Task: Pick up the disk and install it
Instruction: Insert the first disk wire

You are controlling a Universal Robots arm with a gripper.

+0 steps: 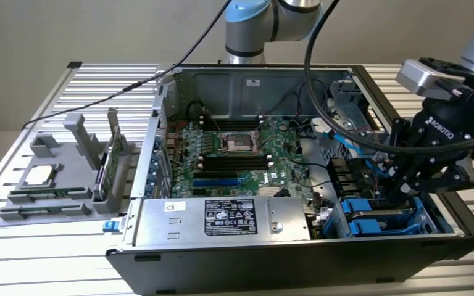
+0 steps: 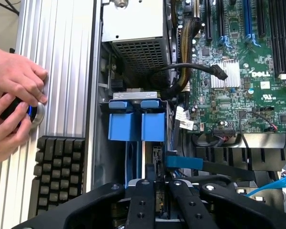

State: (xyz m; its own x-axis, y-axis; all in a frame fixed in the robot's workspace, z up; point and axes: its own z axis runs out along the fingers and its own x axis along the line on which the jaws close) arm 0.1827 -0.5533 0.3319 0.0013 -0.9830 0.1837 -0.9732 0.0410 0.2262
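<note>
My jaws (image 2: 156, 200) were nearly closed, the fingers pinched on a thin upright edge that I took for the disk (image 2: 155, 160), gripped edge-on. It ran straight ahead of me into the drive bay (image 1: 385, 221), toward the blue carrier tabs (image 2: 136, 121). The exterior view placed me low in the computer case (image 1: 303, 262); my wrist view added a person's hands (image 2: 12, 107) on the table (image 2: 57, 67).

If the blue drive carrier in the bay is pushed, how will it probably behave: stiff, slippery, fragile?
The blue drive carrier looks like moulded plastic, so probably stiff, though its thin tabs might flex or snap under a hard push. Its smooth faces may be somewhat slippery. Seated in the case bay, it would likely slide rather than tip.
</note>
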